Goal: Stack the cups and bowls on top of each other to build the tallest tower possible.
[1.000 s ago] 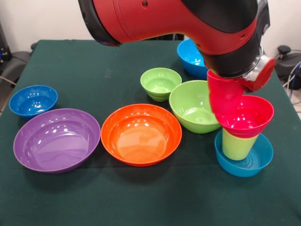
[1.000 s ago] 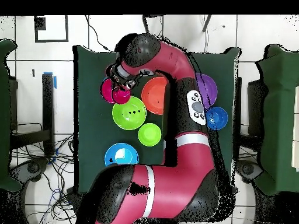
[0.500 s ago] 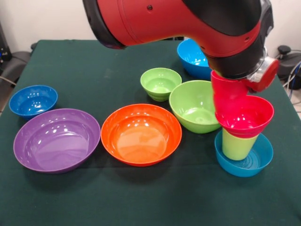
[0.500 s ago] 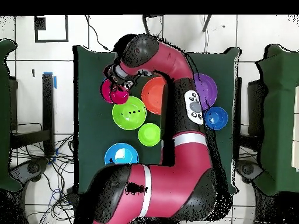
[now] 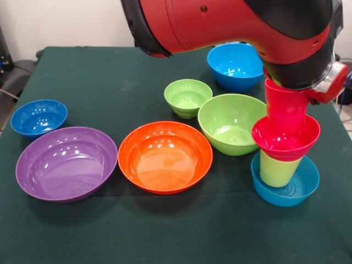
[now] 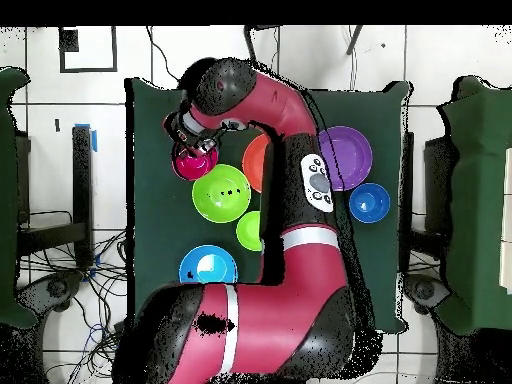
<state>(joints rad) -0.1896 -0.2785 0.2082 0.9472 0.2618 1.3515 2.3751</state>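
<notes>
cups (image 5: 285, 104): 2 | bowls (image 5: 165, 156): 8 | robot arm (image 5: 242, 27): 1

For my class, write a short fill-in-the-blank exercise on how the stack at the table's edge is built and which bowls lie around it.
1. The lime-green tumbler stands in the ____ bowl.
2. The bowl resting on that tumbler is ____.
3. The red tumbler is held at the red bowl, under the robot's ____.
4. The bowl between the purple bowl and the large green bowl is ____.

Missing words: teal-blue; red; arm; orange
</notes>
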